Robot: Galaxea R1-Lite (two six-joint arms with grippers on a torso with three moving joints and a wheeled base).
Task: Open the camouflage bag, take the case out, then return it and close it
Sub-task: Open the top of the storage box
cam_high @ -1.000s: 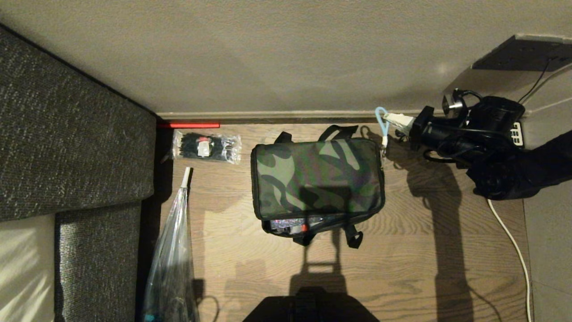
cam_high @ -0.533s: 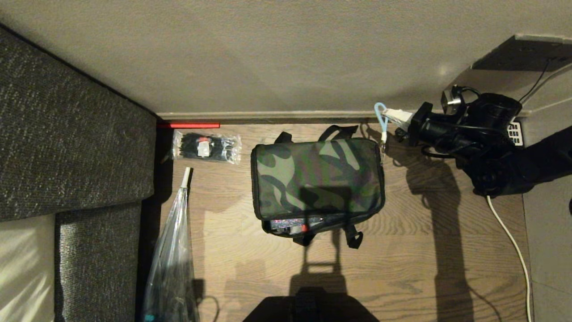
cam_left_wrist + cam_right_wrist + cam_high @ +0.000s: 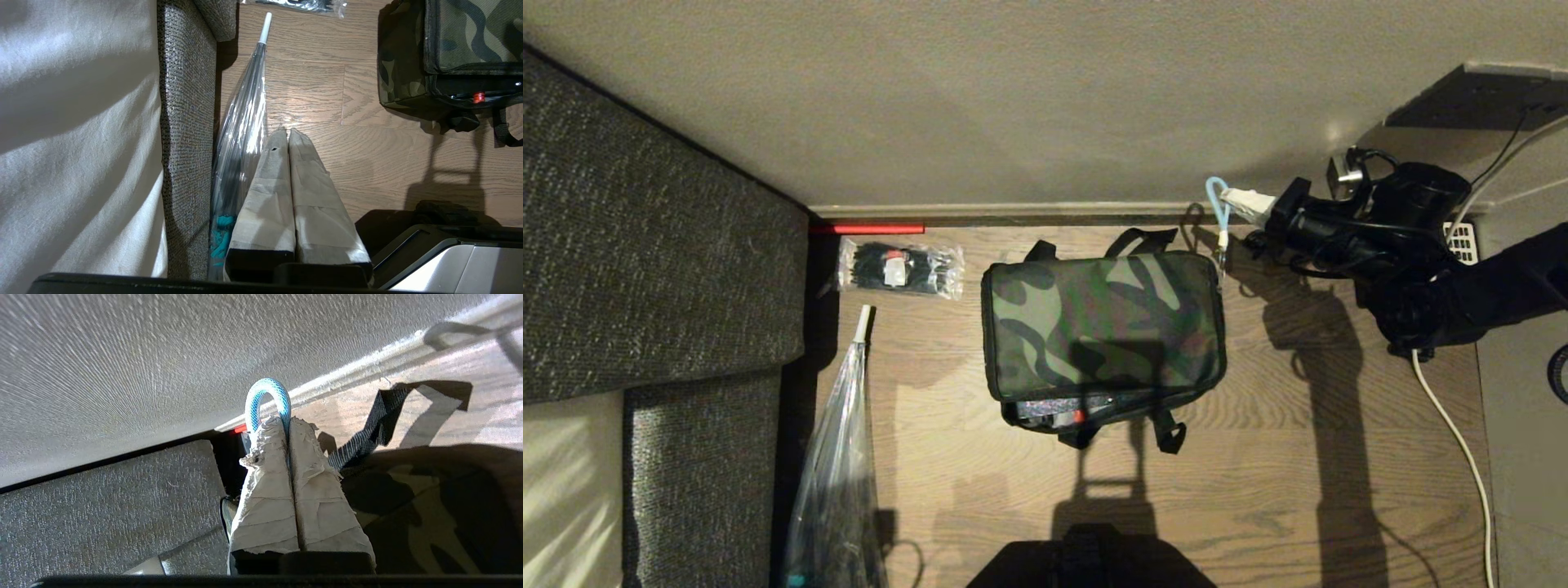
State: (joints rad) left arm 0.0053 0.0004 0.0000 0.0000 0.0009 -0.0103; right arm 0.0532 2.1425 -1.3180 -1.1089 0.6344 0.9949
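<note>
Bag [image 3: 1103,327]: set on the floor by the wall, lid down, front edge gaping.
Handling: judged soft and floppy; best worked by the loop [image 3: 1218,214].
Right claw [image 3: 1235,206]: pinched tight on the loop.
Left claw [image 3: 287,132]: closed, empty, parked.

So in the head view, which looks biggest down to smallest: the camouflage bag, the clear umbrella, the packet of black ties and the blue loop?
1. camouflage bag
2. clear umbrella, partly cut off by the picture's edge, so its true rank against the bag is unsure
3. packet of black ties
4. blue loop
</note>
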